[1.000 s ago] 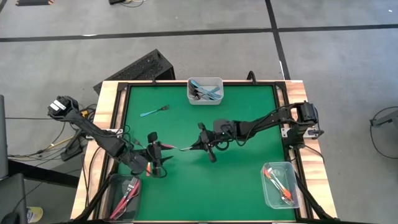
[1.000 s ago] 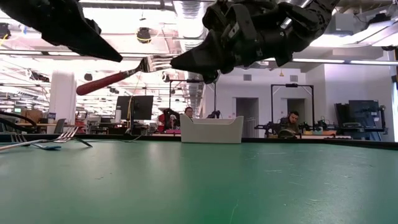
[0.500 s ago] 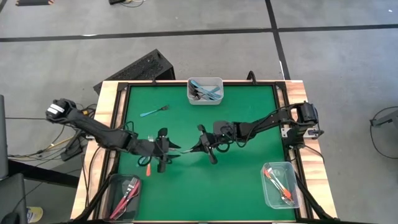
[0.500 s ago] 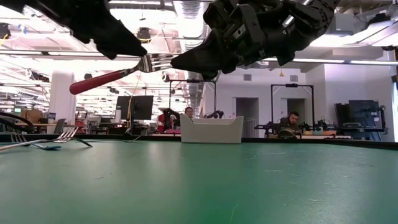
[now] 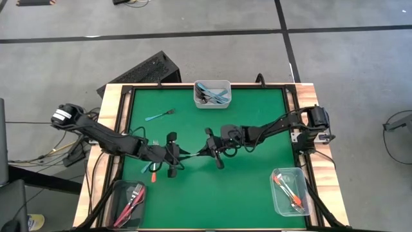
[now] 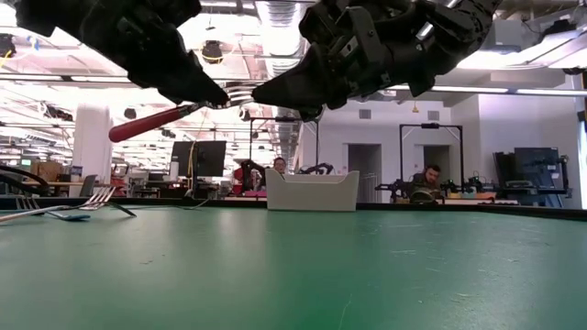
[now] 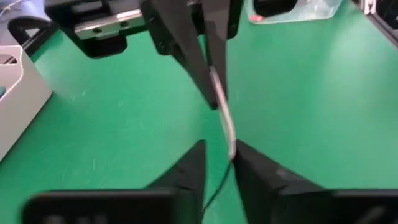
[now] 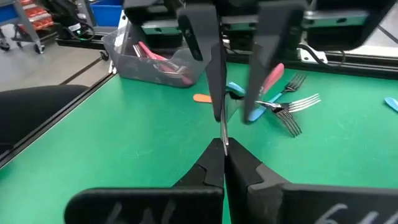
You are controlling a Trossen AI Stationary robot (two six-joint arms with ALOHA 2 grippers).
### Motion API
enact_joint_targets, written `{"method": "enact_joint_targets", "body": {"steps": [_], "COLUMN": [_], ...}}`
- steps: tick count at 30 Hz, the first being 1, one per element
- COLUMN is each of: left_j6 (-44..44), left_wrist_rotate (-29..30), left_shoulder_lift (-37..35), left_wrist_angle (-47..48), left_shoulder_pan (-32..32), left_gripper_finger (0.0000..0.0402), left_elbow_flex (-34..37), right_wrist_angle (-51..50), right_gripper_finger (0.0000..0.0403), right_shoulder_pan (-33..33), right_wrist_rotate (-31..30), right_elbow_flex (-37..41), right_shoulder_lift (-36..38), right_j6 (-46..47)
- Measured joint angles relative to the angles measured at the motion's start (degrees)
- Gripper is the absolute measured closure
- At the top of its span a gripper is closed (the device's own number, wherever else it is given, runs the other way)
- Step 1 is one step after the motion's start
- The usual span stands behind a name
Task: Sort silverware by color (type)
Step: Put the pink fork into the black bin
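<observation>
High view: a pink-red-handled fork [image 5: 172,159] is held above the green table [image 5: 257,187] at mid-table, between the left gripper [image 5: 174,160] and the right gripper [image 5: 207,152].

Low view: the fork [image 6: 174,114] is seen aloft, handle free, tines pinched in the clenched right gripper [image 6: 260,93]; the left gripper [image 6: 220,95] is closing about the neck.

Left wrist view: the metal neck [image 7: 225,121] is seen between narrowed fingers [image 7: 186,177], contact unclear.

The fork is judged light, stiff and slippery; a hold near the handle's root is advised.
</observation>
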State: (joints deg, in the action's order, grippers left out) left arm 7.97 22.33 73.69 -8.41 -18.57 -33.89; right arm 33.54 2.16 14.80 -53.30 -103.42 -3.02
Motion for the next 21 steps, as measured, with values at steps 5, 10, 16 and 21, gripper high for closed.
{"method": "enact_joint_targets", "body": {"steps": [5, 10, 16, 21], "left_j6": [3.92, 21.03, 49.86, 70.2], "left_wrist_rotate": [0.26, 9.21, 15.95, 23.19], "left_shoulder_lift": [-2.18, -5.61, -11.4, -12.19], "left_wrist_angle": [0.56, 6.7, 26.74, 45.43], "left_shoulder_pan": [-0.3, -3.43, -12.57, -25.21], "left_gripper_finger": [0.0392, 0.04, 0.0401, 0.0401], "left_elbow_flex": [0.0, -0.15, -3.47, -10.08], "right_wrist_angle": [0.92, 2.48, 2.68, 2.29], "right_gripper_finger": [0.0379, 0.0334, 0.0288, 0.0274], "right_shoulder_pan": [-0.51, -2.8, -5.85, -7.71], "right_wrist_rotate": [-0.02, -0.54, 0.39, 0.05], "right_elbow_flex": [-0.01, -0.05, 0.04, 0.07], "right_shoulder_lift": [0.05, 0.07, 0.04, 0.04], "right_j6": [3.33, 12.93, 20.2, 21.73]}}
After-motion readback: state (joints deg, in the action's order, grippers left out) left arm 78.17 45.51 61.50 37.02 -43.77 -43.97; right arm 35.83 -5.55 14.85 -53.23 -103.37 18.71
